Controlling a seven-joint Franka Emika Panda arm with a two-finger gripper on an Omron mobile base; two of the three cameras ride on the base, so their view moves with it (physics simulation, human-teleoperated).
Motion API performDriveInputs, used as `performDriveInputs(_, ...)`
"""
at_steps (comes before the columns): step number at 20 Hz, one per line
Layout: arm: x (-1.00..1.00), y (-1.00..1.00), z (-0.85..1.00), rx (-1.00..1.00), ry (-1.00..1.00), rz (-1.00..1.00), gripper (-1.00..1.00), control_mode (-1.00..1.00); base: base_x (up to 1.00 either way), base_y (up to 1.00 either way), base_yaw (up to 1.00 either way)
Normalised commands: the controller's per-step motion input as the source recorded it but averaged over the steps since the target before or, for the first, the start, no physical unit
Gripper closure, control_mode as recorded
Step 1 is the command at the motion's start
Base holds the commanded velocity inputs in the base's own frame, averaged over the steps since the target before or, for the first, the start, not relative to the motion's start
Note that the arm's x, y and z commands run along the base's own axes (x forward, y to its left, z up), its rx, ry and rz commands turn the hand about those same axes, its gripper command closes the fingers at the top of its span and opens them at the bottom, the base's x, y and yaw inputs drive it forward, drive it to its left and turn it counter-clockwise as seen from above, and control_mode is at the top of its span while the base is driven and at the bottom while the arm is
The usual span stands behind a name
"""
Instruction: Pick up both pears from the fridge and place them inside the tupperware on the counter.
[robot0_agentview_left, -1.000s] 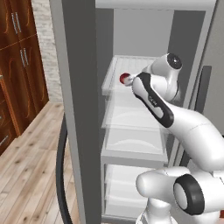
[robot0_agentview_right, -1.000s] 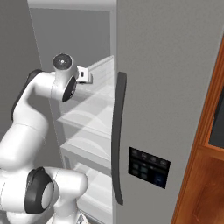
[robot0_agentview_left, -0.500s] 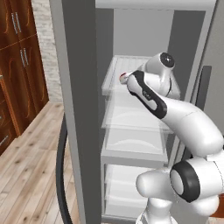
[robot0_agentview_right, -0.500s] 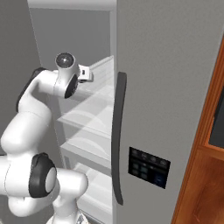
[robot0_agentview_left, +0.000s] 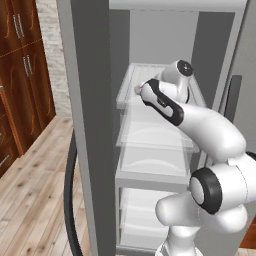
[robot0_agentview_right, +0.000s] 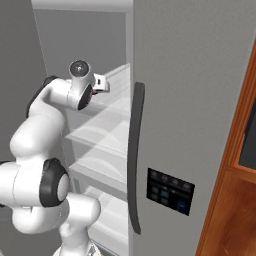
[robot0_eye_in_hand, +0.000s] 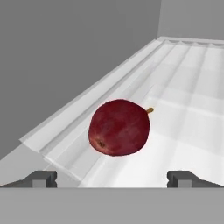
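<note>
The grey fridge (robot0_agentview_left: 90, 125) stands open with white translucent shelves (robot0_agentview_left: 155, 135) inside. My arm reaches onto the upper shelf. In the hand view my gripper (robot0_eye_in_hand: 111, 177) is open, its two dark fingertips (robot0_eye_in_hand: 41, 177) wide apart low in the picture. Just ahead of them lies a dark red round pear (robot0_eye_in_hand: 119, 127) with a short stem, near the shelf's left wall. My hand (robot0_agentview_right: 102, 83) points into the fridge beside the closed door. The other pear, the tupperware and the counter are out of view.
The closed fridge door (robot0_agentview_right: 190, 100) carries a long curved dark handle (robot0_agentview_right: 134, 155) and a control panel (robot0_agentview_right: 170, 192). Brown wooden cabinets (robot0_agentview_left: 20, 75) stand to the left over a wooden floor (robot0_agentview_left: 35, 200). The open door's handle (robot0_agentview_left: 70, 200) hangs low on the left.
My hand has pushed a little deeper onto the upper shelf, toward the red fruit, and the elbow has swung. The fridge and shelves have not moved.
</note>
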Motion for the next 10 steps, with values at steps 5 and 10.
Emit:
performDriveInputs(5,0.36,0.05,-0.13,0.0,0.0,0.0,-1.0,-1.0,0.0,0.0,0.0)
performDriveInputs(10,0.35,0.09,-0.13,0.0,0.0,0.0,-1.0,-1.0,0.0,0.0,0.0)
